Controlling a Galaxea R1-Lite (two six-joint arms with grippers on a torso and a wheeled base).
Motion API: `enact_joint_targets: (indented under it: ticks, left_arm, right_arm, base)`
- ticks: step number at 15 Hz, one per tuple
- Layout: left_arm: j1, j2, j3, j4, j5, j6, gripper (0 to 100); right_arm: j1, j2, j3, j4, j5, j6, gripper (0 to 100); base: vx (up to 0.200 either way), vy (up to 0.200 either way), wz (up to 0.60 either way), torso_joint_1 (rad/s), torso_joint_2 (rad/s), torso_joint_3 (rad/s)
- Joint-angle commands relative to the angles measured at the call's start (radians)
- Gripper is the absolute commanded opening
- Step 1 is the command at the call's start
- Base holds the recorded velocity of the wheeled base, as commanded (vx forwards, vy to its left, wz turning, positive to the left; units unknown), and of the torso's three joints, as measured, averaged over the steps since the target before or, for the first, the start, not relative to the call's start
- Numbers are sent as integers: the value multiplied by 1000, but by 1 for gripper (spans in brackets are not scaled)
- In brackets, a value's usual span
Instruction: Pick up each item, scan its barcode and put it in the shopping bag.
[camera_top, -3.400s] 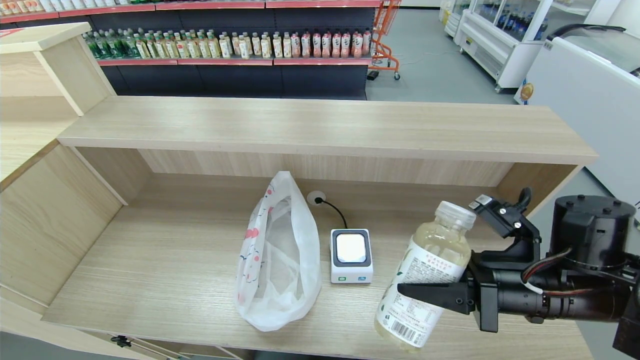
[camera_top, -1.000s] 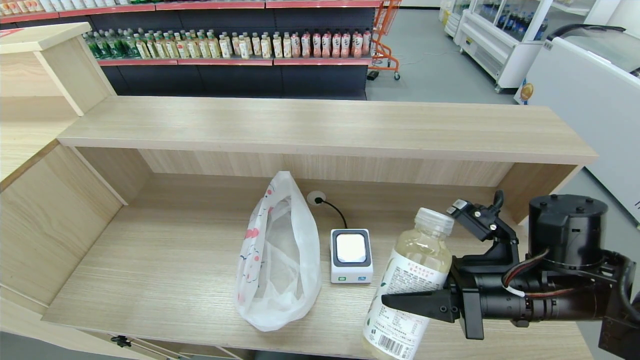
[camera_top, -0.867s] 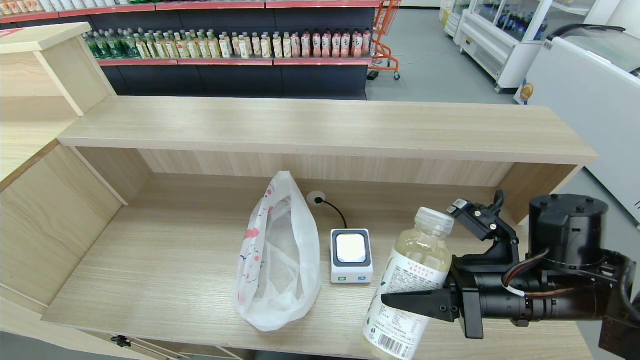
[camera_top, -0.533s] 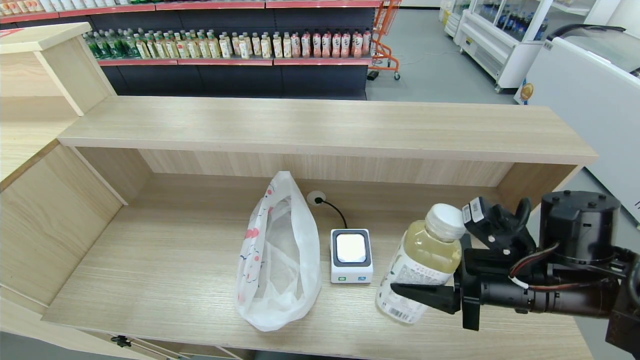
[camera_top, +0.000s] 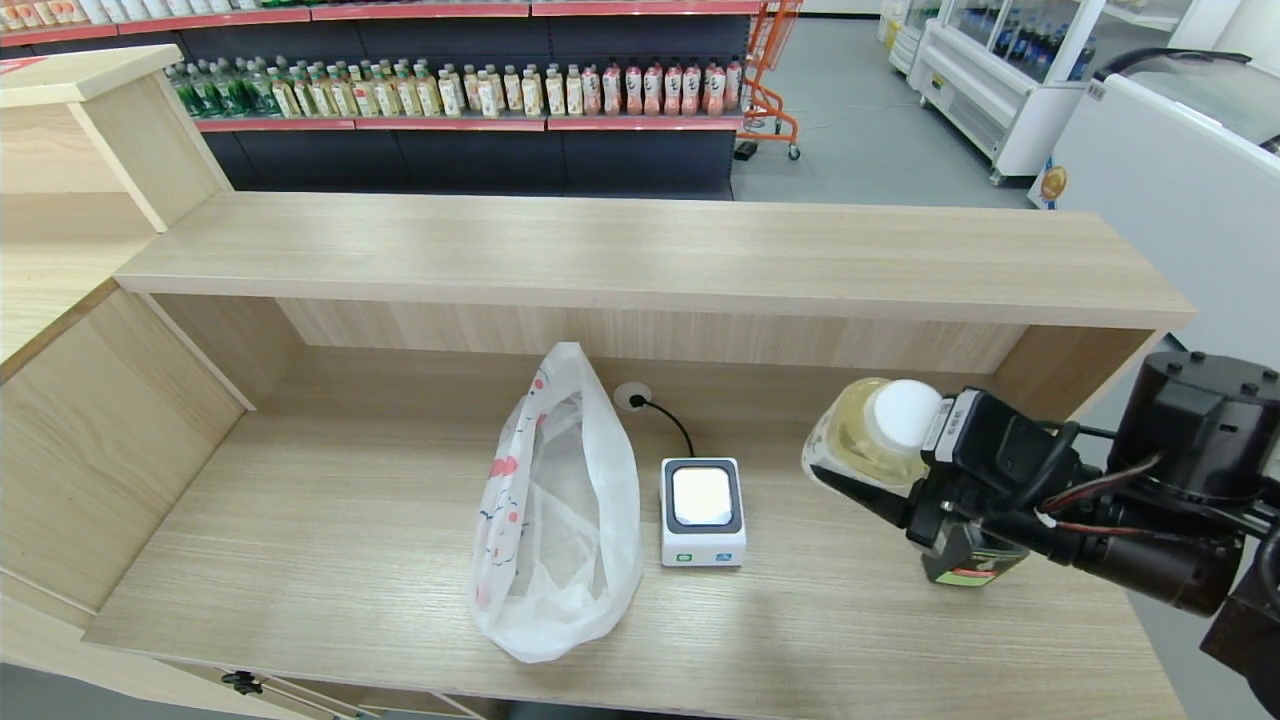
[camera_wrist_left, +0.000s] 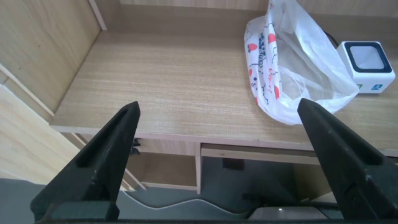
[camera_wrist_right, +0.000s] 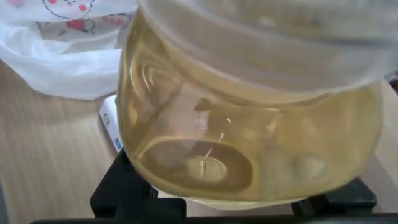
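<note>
The left gripper (camera_wrist_left: 217, 106) hangs before the near edge of the light wooden bench (camera_top: 300, 540), jaws spread with nothing between them. Above the bench's right part, the right gripper (camera_top: 850, 455) has its jaws pinching a clear plastic bottle of pale yellow drink (camera_top: 845, 430), white cap tipped toward the robot. To its left, a small white box scanner (camera_top: 702, 512) sits just beside a white plastic shopping bag with red prints (camera_top: 560, 520).

One clear plastic bottle of pale yellow drink with a white cap (camera_top: 850, 432), at three o'clock. One white plastic shopping bag with red print (camera_top: 560, 500), at centre. One white square barcode scanner (camera_top: 702, 510), just beside the bag toward three o'clock. One light wooden desk (camera_top: 300, 520). Two black claws: right claw (camera_top: 852, 458), left claw (camera_wrist_left: 217, 107). Shelf bottles (camera_top: 450, 90) at twelve o'clock, too small to count.
</note>
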Motion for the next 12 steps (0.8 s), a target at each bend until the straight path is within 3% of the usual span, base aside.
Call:
enact_joint_targets:
  ticks: [1,6,12]
  left_arm:
    - [1,0,0,0,0,0,100]
    - [-1,0,0,0,0,0,100]
    - [1,0,0,0,0,6,100]
  right_arm:
    - [0,55,-7,-48,-5,-94,0]
    - [1,135,-2,-212,-5,-291,0]
    - [3,167,0,-270,-6,-312,0]
  base:
    - [0,0,0,0,0,0]
    - [0,0,0,0,0,0]
    - [0,0,0,0,0,0]
